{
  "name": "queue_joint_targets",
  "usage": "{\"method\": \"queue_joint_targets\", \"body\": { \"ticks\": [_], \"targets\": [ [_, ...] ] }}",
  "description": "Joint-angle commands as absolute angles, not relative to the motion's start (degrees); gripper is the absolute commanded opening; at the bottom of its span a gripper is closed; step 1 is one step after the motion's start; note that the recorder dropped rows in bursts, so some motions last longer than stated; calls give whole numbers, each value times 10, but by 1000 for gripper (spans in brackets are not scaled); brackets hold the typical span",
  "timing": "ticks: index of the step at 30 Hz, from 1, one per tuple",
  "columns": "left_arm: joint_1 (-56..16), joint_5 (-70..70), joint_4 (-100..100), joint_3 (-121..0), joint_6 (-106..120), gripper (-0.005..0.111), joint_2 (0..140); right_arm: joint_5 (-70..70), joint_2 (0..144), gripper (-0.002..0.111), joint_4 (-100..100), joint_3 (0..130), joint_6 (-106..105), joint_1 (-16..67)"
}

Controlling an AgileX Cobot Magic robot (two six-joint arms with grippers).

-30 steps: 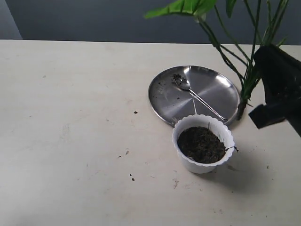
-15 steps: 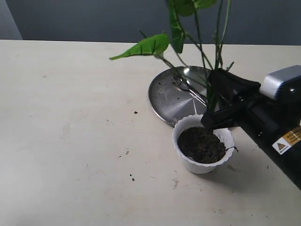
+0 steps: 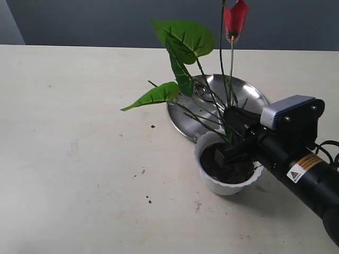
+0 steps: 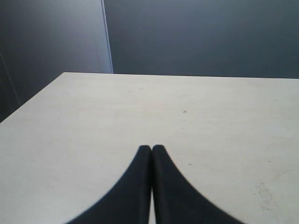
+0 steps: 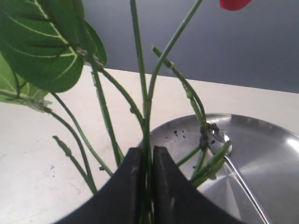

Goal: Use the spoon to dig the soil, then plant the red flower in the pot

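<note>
Two arms: only the right arm is showing in the exterior view, reaching in from the right side; the left one is appearing in its own wrist camera alone.
Right gripper [image 3: 229,138]: its black fingers [image 5: 126,186] are pressing nearly together around the thin green stems, gripping the plant low down, right over the pot.
Red flower [image 3: 234,18]: it is standing upright in that grip, one red bloom showing at the top edge of the exterior view, three green leaves spreading up and to the left, stem bases reaching down to the soil; whether they are sitting in it I cannot tell.
Pot [image 3: 209,177]: it is sitting on the table just in front of the steel plate, white with a scalloped rim.
Soil [image 3: 222,170]: it is filling the pot, dark and crumbly, partly hidden by the gripper.
Steel plate [image 3: 185,114]: it is lying flat behind the pot, flecked with dark crumbs.
Spoon [image 5: 219,140]: it is lying on the plate, bowl dirtied with soil, mostly hidden by the stems.
Left gripper [image 4: 152,148]: its two black fingers are resting closed against each other with nothing between them, above bare table.
Table [image 3: 79,159]: pale surface carrying a few scattered soil specks.
</note>
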State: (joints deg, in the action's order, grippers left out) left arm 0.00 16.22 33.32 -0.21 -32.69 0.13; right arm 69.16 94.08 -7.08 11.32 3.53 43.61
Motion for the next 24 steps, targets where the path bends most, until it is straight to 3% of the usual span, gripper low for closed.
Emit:
{"method": "queue_joint_targets", "body": {
  "ticks": [1,24],
  "targets": [
    [1,163,333,0,-328,0,0,700,959,-1,-66,120,31,434],
    [1,163,333,0,-328,0,0,700,1034,-1,-36,112,22,434]
  ]
}}
